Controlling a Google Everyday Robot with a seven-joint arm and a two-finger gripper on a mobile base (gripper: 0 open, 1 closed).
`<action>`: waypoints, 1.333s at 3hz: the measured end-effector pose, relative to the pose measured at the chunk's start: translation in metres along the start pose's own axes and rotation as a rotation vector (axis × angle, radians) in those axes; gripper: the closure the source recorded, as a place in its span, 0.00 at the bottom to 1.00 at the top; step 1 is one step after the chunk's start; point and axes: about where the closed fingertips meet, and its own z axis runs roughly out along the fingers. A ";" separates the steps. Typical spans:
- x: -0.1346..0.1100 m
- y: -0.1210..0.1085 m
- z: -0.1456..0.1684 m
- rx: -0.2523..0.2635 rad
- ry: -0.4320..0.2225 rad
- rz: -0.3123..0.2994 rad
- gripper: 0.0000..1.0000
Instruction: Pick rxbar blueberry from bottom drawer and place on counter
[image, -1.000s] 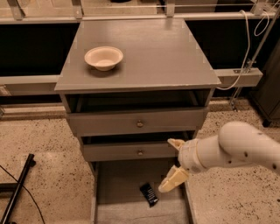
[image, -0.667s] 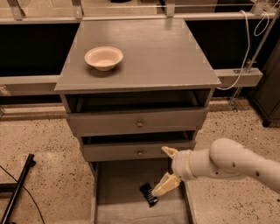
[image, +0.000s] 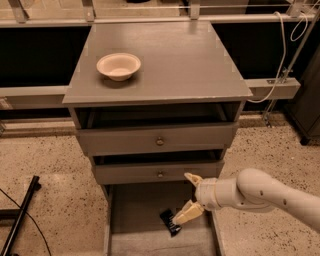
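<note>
The rxbar blueberry (image: 169, 222) is a small dark wrapper lying on the grey floor of the open bottom drawer (image: 140, 240), right of its middle. My gripper (image: 189, 197) is open over the drawer's right side. Its lower finger (image: 186, 214) reaches down to the bar's right end; the upper finger points toward the knobbed drawer above. The white arm comes in from the right. The counter (image: 175, 65) is the grey top of the cabinet.
A beige bowl (image: 118, 66) stands on the counter's left part. Two knobbed drawers (image: 159, 142) sit just above the gripper, slightly pulled out. A black bar (image: 20, 215) lies on the speckled floor at left. A white cable (image: 280, 55) hangs at right.
The arm has moved left and down into the bottom drawer. The gripper's lower finger has come down beside the bar, which has not moved.
</note>
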 end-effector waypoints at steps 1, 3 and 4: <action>0.045 -0.030 0.040 0.042 -0.045 0.005 0.00; 0.147 -0.072 0.126 0.103 -0.133 0.035 0.00; 0.164 -0.080 0.135 0.127 -0.203 0.014 0.00</action>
